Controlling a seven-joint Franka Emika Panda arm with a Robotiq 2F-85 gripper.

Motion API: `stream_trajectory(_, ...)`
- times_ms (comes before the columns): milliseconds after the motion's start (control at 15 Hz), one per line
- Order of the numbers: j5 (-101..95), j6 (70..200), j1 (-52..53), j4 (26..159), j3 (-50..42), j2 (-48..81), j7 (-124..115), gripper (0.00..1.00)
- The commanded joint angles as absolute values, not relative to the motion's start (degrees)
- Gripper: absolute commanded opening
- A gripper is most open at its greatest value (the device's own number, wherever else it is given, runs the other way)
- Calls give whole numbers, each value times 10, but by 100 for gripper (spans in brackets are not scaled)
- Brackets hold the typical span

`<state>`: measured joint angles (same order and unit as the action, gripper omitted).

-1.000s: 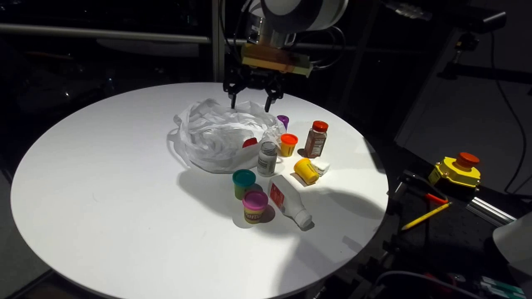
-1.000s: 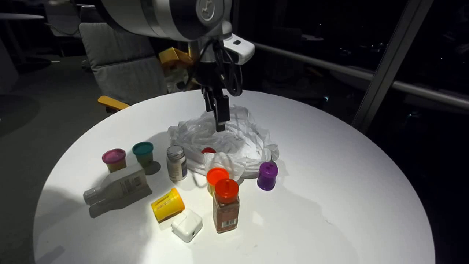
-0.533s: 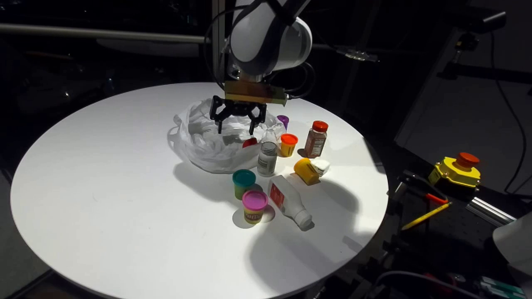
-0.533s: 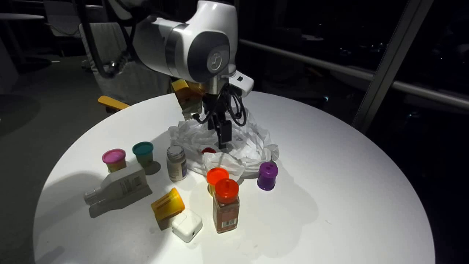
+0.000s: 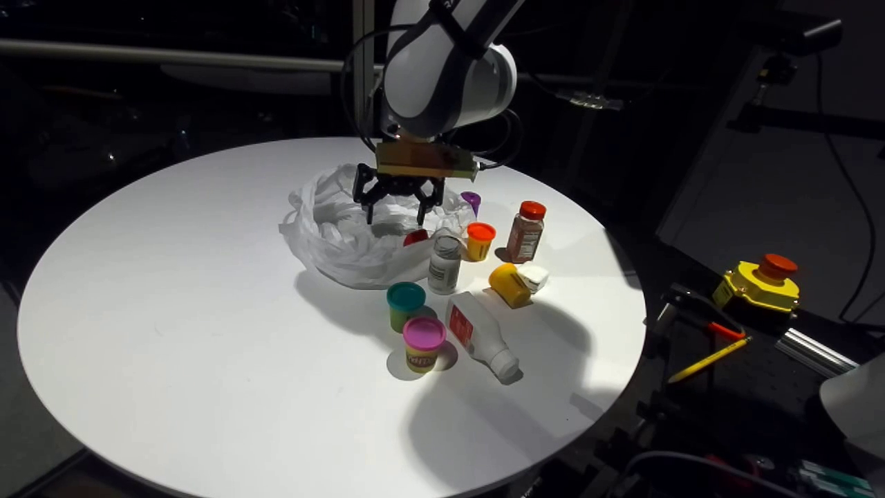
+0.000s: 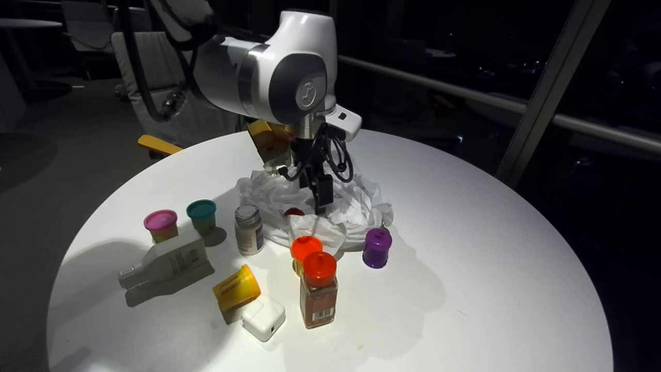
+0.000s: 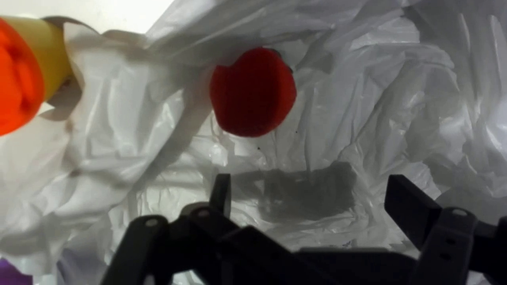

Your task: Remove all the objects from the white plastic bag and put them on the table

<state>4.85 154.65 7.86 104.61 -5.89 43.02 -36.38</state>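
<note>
The crumpled white plastic bag [image 5: 366, 266] lies with its mouth open upward on the round white table [image 5: 207, 346]; the bag also shows in the wrist view [image 7: 412, 107]. Inside it is a red object [image 7: 253, 93], partly covered by a fold of the bag. Its red top also shows in both exterior views [image 5: 415, 238] [image 6: 294, 212]; its lower part is hidden. My gripper [image 5: 395, 222] is open and empty over the bag's mouth, pointing down. In the wrist view the gripper [image 7: 309, 178] has bag film and a dark shadow between its fingers, and the red object lies ahead of them, apart.
Around the bag stand a grey-capped bottle [image 5: 444, 266], an orange-lidded tub [image 5: 480, 242], a red-capped spice jar [image 6: 318, 297], a purple container [image 6: 377, 248], teal-lidded [image 5: 406, 304] and pink-lidded [image 5: 424, 342] tubs. A white bottle [image 5: 480, 332], yellow tub [image 5: 509, 285] and white charger [image 6: 264, 317] lie nearby.
My open gripper has come down from above the bag's far rim to its mouth, nearer the red object. In the last half second it has shifted only slightly. The objects have not moved.
</note>
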Motion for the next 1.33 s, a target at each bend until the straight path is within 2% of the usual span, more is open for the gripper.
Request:
stream_trajectory(0, 58, 1544, 94, 1053, -70, 425, -369, 100)
stream_trajectory(400, 49, 1536, 122, 1086, -93, 408, -400, 100)
stream_trajectory(1067, 59, 1522, 118, 1096, -80, 404, -416, 100)
stream_trajectory(1133, 60, 1522, 116, 1098, -78, 403, -418, 75)
stream_trajectory(1200, 60, 1522, 117, 1098, -78, 401, -422, 75)
stream_trajectory(1267, 63, 1520, 115, 1101, -75, 398, -423, 68)
